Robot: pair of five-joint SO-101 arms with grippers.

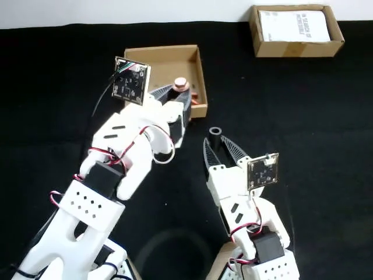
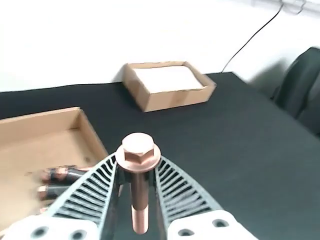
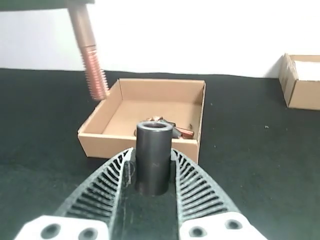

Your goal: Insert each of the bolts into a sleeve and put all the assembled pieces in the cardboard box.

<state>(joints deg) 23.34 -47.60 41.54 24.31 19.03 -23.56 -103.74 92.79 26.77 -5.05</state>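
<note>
The bolt (image 2: pixel 140 190) is copper-coloured, with a flanged hex head and a thread on its lower part. It looks like solid metal, so it is probably stiff, heavy for its bulk, and slippery on the plain shank. The best hold is likely just under the head, leaving the thread free to enter a bore. The left gripper (image 2: pixel 139 162) grips it there, its ribbed jaws closed onto the shank.

From above, the head (image 1: pixel 180 83) sits over the near right corner of the cardboard box (image 1: pixel 160 51). The right wrist view shows the bolt hanging thread down and slightly tilted.

The sleeve (image 3: pixel 154 157) is a short, dark, thick-walled tube that looks rigid and smooth. Gripping it round the wall leaves the mouth clear. The right gripper (image 3: pixel 153 155) holds it that way, upright with the bore open upward, its jaws closed against both sides. I cannot tell whether its foot touches the table (image 1: pixel 303 146).

The sleeve is near the box, to its right and on the nearer side. The bolt is to its far left, not above the bore, so the two need lining up before insertion.

Assembled pieces (image 2: pixel 60 175) already lie in the box. A second box (image 1: pixel 297 48) holding white paper stands at the far right, well apart.
</note>
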